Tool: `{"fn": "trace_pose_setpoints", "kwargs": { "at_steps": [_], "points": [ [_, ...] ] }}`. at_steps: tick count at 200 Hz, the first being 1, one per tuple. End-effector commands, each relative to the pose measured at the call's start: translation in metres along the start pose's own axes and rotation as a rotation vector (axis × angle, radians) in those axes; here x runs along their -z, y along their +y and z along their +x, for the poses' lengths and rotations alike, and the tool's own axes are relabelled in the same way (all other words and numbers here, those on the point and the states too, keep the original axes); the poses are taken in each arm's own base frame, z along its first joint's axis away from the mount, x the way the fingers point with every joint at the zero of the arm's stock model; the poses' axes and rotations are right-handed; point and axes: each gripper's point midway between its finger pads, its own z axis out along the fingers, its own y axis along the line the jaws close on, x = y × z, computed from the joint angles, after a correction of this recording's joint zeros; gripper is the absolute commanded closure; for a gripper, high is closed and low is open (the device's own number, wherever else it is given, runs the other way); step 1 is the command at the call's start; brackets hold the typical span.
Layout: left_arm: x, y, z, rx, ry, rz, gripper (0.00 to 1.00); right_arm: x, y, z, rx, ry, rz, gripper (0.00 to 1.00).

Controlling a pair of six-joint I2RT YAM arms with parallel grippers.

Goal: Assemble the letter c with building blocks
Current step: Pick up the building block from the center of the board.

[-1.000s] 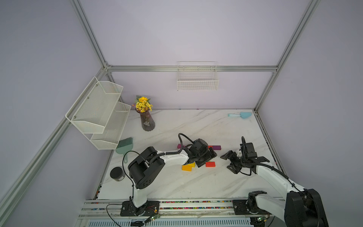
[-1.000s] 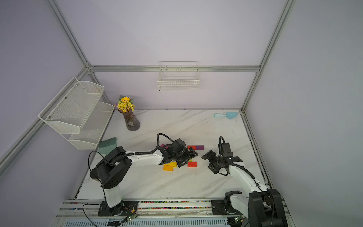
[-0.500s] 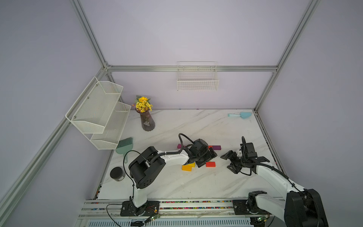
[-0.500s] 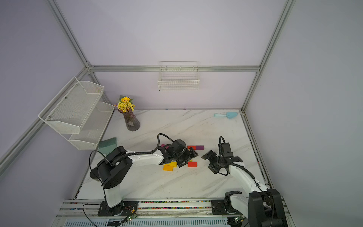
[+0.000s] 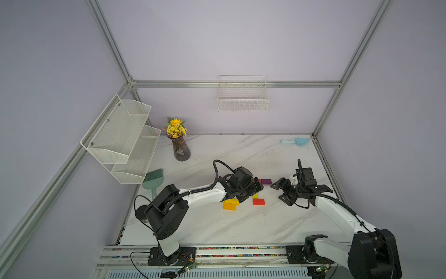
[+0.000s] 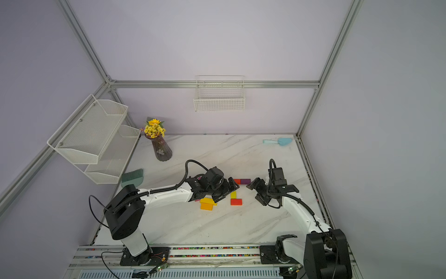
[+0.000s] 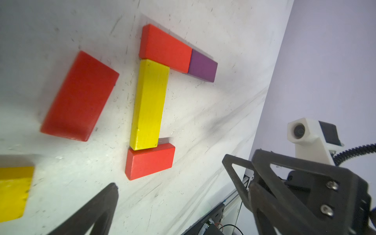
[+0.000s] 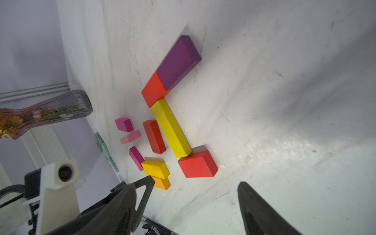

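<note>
The letter is partly laid near the middle of the table [image 5: 241,227], between the two arms; a long yellow block [image 7: 149,103] makes the spine, an orange-red block [image 7: 165,47] and a purple block [image 7: 202,66] lie end to end as one arm, and a short red block [image 7: 150,160] touches the spine's other end, a little askew; that second arm looks shorter than the first, so by my reckoning one more piece belongs beside it. The spares sit on the closed side of the spine: a loose red block [image 7: 80,96] just beside it, three pink blocks [image 8: 130,136] further off, and a small yellow block [image 8: 155,168] lying against an orange block [image 8: 162,184]. The left gripper [image 5: 251,193] hovers close by the spine, jaws spread wide with nothing in them; the right gripper [image 8: 195,182] hangs near the open side of the letter, jaws likewise apart and empty. The pieces look like painted wood: stiff, light, smooth-faced, not fragile; they probably slide readily on the polished top, so a glancing touch could knock the laid ones out of line; the best hold, I judge, is from above, across the narrow width at mid-length, fingertips right down to the surface since the pieces lie flat and low; the loose red one lies close to the spine, so the finger on that side has little room.
</note>
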Motion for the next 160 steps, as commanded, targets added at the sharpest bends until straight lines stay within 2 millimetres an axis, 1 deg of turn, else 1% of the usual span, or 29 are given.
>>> {"fn": "trace_pose_setpoints", "kwargs": {
  "at_steps": [1, 22, 39, 50, 52, 54, 77, 81, 93, 113, 121, 140, 160],
  "points": [
    [0.036, 0.012, -0.025, -0.044, -0.088, -0.057, 0.0, 0.001, 0.011, 0.005, 0.063, 0.042, -0.002, 0.21],
    [0.061, 0.029, -0.043, -0.03, -0.132, -0.088, 0.0, -0.002, 0.028, 0.009, 0.109, 0.045, -0.006, 0.22],
    [0.081, 0.041, -0.059, -0.029, -0.172, -0.102, 0.0, -0.009, 0.043, 0.017, 0.157, 0.041, 0.001, 0.22],
    [0.092, 0.052, -0.07, -0.03, -0.195, -0.133, 0.0, -0.018, 0.052, 0.025, 0.191, 0.041, 0.016, 0.23],
    [0.101, 0.049, -0.072, -0.035, -0.206, -0.118, 0.0, -0.02, 0.053, 0.028, 0.198, 0.044, 0.02, 0.23],
    [0.105, 0.049, -0.074, -0.036, -0.212, -0.117, 0.0, -0.021, 0.055, 0.029, 0.201, 0.044, 0.023, 0.23],
    [0.137, 0.065, -0.09, -0.03, -0.26, -0.153, 0.0, -0.04, 0.074, 0.046, 0.239, 0.047, 0.042, 0.25],
    [0.142, 0.068, -0.092, -0.03, -0.273, -0.162, 0.0, -0.049, 0.073, 0.048, 0.239, 0.052, 0.061, 0.25],
    [0.155, 0.081, -0.098, -0.021, -0.317, -0.2, 0.0, -0.062, 0.079, 0.053, 0.246, 0.056, 0.089, 0.27],
    [0.172, 0.101, -0.101, 0.003, -0.36, -0.212, 0.0, -0.081, 0.097, 0.064, 0.287, 0.044, 0.119, 0.29],
    [0.177, 0.108, -0.102, 0.018, -0.371, -0.205, 0.0, -0.088, 0.1, 0.068, 0.304, 0.041, 0.144, 0.29],
    [0.187, 0.124, -0.105, 0.059, -0.398, -0.198, 0.0, -0.104, 0.103, 0.072, 0.336, 0.017, 0.225, 0.3],
    [0.196, 0.135, -0.106, 0.076, -0.403, -0.192, 0.0, -0.116, 0.101, 0.074, 0.369, -0.011, 0.314, 0.32]
  ]
}}
